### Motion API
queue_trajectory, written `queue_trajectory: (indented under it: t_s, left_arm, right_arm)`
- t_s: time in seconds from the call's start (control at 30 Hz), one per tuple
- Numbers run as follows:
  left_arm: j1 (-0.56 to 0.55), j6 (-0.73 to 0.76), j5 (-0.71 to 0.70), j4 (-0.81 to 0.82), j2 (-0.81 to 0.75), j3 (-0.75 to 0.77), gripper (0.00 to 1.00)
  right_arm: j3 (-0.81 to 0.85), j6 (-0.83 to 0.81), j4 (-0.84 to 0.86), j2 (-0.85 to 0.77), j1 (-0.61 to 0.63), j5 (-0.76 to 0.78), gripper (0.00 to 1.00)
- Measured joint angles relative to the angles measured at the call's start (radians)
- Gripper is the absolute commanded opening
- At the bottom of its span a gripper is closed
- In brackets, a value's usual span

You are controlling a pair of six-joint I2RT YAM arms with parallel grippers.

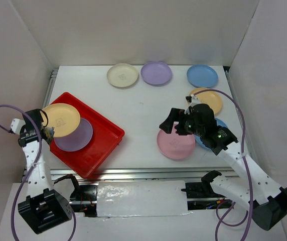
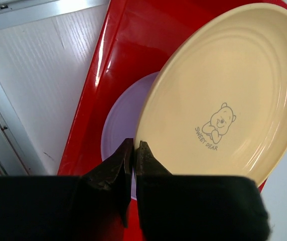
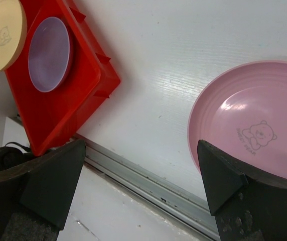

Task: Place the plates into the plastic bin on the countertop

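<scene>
Seen from overhead and from both wrists, the left gripper (image 2: pixel 133 153) is clamped on the rim of a yellow-orange plate (image 1: pixel 60 119), its two fingers closed with only the plate's edge between them. We find this plate held over the 10 o'clock corner of the red plastic bin (image 1: pixel 106 135), which sits at about 8 o'clock on the white countertop (image 1: pixel 138 105). The plate carries a small bear mark reading "SWEET DEAR". A pale purple plate (image 1: pixel 78 136) lies flat inside the bin, partly covered from above by the held plate.

At roughly 4 o'clock the right gripper (image 3: pixel 141 144) hovers with its fingers spread wide and nothing between them, near the 12 o'clock rim of a pink plate (image 1: pixel 176 145) lying on the countertop. Just beside the pink plate, at its 3 o'clock, we see what appears to be a half-hidden blue plate (image 1: pixel 202 142), mostly concealed under the right arm. An orange plate (image 1: pixel 209 99) lies at 2 o'clock. Along the 12 o'clock edge we note a cream plate (image 1: pixel 122 75), a far purple plate (image 1: pixel 156 73) and a far blue plate (image 1: pixel 202 76), in a row and apart from one another.
</scene>
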Motion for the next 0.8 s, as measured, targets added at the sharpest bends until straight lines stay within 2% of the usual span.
queue_trajectory:
  t_s: [0.13, 0.23, 0.27, 0.37, 0.4, 0.47, 0.57, 0.7, 0.77, 0.8]
  left_arm:
    - [0.011, 0.023, 0.041, 0.010, 0.030, 0.000, 0.12]
    - [0.012, 0.045, 0.069, 0.017, 0.020, 0.000, 0.32]
    - [0.012, 0.052, 0.082, 0.022, 0.013, 0.000, 0.43]
    - [0.012, 0.076, 0.119, 0.039, -0.011, 0.000, 0.56]
    - [0.012, 0.083, 0.134, 0.042, -0.020, 0.000, 0.57]
    - [0.008, 0.093, 0.143, 0.039, -0.044, -0.003, 0.66]
    - [0.008, 0.101, 0.138, 0.021, -0.100, -0.007, 0.88]
    - [0.002, 0.134, 0.179, 0.024, -0.170, -0.007, 0.92]
    - [-0.044, 0.154, 0.245, 0.060, -0.174, -0.005, 0.99]
    - [-0.082, 0.169, 0.277, 0.076, -0.162, 0.001, 0.99]
  right_arm:
    - [0.001, 0.002, 0.000, 0.000, 0.009, 0.010, 1.00]
    - [0.006, 0.002, -0.002, 0.003, 0.014, 0.016, 1.00]
    - [0.009, 0.003, -0.001, 0.005, 0.015, 0.017, 1.00]
    - [0.020, 0.003, 0.000, 0.014, 0.019, 0.021, 1.00]
    - [0.021, 0.003, 0.000, 0.016, 0.021, 0.022, 1.00]
    - [0.023, 0.006, 0.000, 0.021, 0.026, 0.025, 1.00]
    - [0.025, 0.010, 0.000, 0.034, 0.033, 0.028, 1.00]
    - [0.037, 0.014, -0.001, 0.048, 0.046, 0.043, 1.00]
    - [0.042, 0.021, -0.001, 0.050, 0.047, 0.055, 1.00]
    - [0.045, 0.024, -0.002, 0.049, 0.047, 0.066, 1.00]
